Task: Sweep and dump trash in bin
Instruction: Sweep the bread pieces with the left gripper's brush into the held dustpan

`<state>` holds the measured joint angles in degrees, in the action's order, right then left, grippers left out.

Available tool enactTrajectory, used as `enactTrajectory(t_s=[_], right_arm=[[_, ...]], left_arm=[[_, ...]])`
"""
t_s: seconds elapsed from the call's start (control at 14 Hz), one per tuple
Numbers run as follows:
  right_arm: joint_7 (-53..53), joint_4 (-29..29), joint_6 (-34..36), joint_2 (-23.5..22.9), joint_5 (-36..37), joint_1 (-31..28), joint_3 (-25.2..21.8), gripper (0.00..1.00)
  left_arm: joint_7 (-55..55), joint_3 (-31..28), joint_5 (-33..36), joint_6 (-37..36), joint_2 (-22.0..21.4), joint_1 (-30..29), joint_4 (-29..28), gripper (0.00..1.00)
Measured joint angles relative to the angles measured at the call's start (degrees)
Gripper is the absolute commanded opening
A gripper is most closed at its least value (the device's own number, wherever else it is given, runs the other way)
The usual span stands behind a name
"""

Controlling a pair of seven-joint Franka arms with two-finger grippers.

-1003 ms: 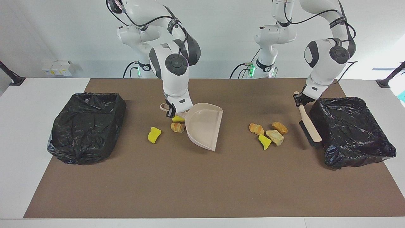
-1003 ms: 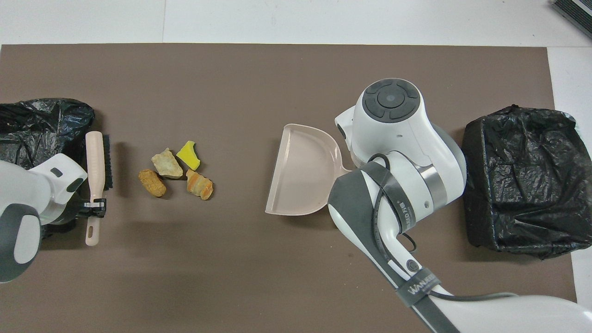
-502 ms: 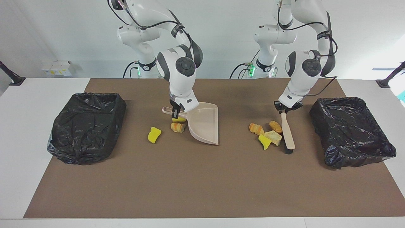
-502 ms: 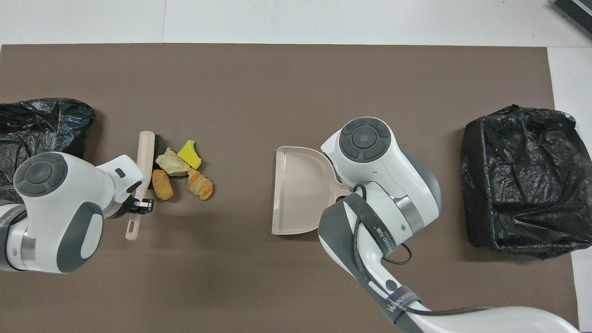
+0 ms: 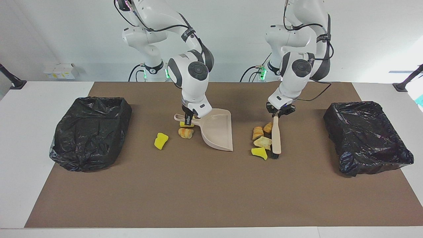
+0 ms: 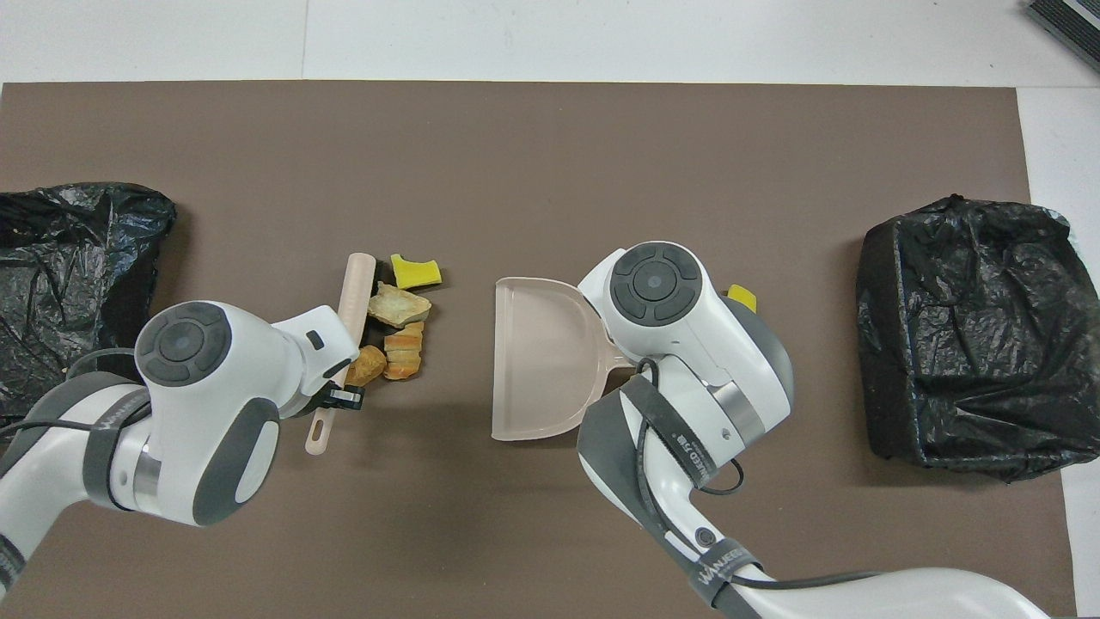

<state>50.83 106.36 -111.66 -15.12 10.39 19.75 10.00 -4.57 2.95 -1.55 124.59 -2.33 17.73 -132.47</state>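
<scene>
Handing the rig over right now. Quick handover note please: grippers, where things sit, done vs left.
Left gripper: shut on the brush handle, bristles down against a cluster of four trash pieces.
Right gripper: shut on the dustpan handle; the pan is empty, mouth toward the cluster with a gap between.
Three more pieces lie by the pan's handle, toward the right arm's end.
Bins: one at each end.
Done: tools grasped.
Left: sweep all seven into the pan, dump.

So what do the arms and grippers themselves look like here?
Both arms are glossy white with dark grey joint caps and bands. Black cables run along the links. The left gripper and right gripper are small and black. Green lights glow at both bases.
</scene>
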Motion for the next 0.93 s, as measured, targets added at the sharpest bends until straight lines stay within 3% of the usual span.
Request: enactTrajectory(t_s=[0.57,0.72,0.93], right_arm=[[-4.45,0.33,-3.89,-2.33,0.3,1.53,-0.07,0.0],[-4.54,0.32,-4.01,-2.35,0.3,1.61,-0.07,0.0],[-4.57,0.32,-4.04,-2.36,0.62,1.67,-0.03,0.0]], left_arm=[[-2.22,0.18,-10.94,0.87,0.12,14.26,0.74,0.0],[-3.53,0.27,-11.58,-0.14,-0.13,15.5,2.27,0.0],[-3.69,-1.18,-11.53,-7.99,-1.37,14.31,6.41,0.0]])
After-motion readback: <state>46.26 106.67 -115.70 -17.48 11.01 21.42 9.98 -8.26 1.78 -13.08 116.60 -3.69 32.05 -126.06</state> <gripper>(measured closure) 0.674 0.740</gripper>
